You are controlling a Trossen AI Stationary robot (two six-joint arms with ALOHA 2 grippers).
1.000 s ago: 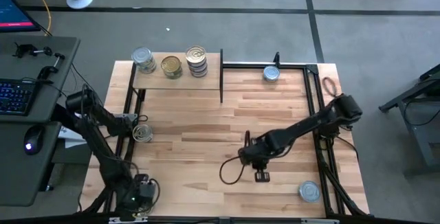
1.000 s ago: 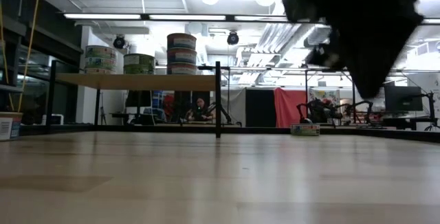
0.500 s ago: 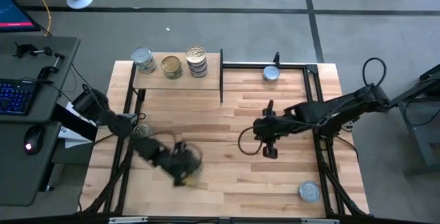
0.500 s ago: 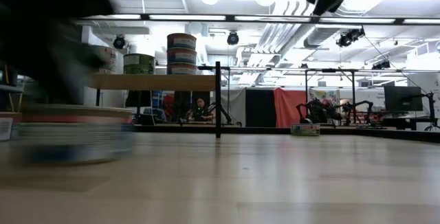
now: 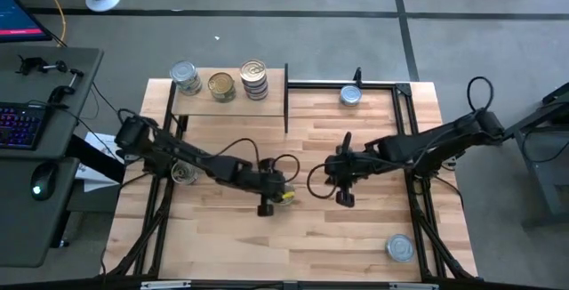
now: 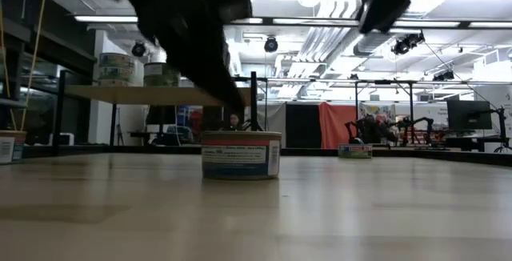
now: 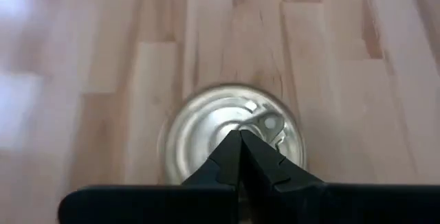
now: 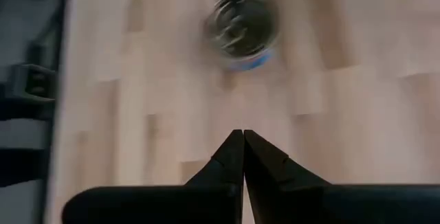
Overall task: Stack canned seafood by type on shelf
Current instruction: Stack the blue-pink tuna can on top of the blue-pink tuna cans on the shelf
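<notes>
A short round tin with a silver top and a blue-white label stands upright on the middle of the table. My left gripper is shut and points down over that top; in the high view it is at the tin's near-left side. My right gripper is shut and held above bare table to the tin's right, with the tin ahead of it. The shelf stands at the far left and carries one single tin and two stacks. My left gripper has its shut fingertips over the tin's silver top, coming from above. I cannot tell whether they touch it. The tin stands flat on the table.
Loose tins stand under the left arm, by the far frame bar and in the near-right corner. A black upright ends the shelf. Black frame bars edge the table.
My left arm has swung fast from the near-left corner toward the table's middle. A tin that showed blurred close to the low camera half a second ago now stands still in the middle. My right gripper has moved toward the far edge and up.
</notes>
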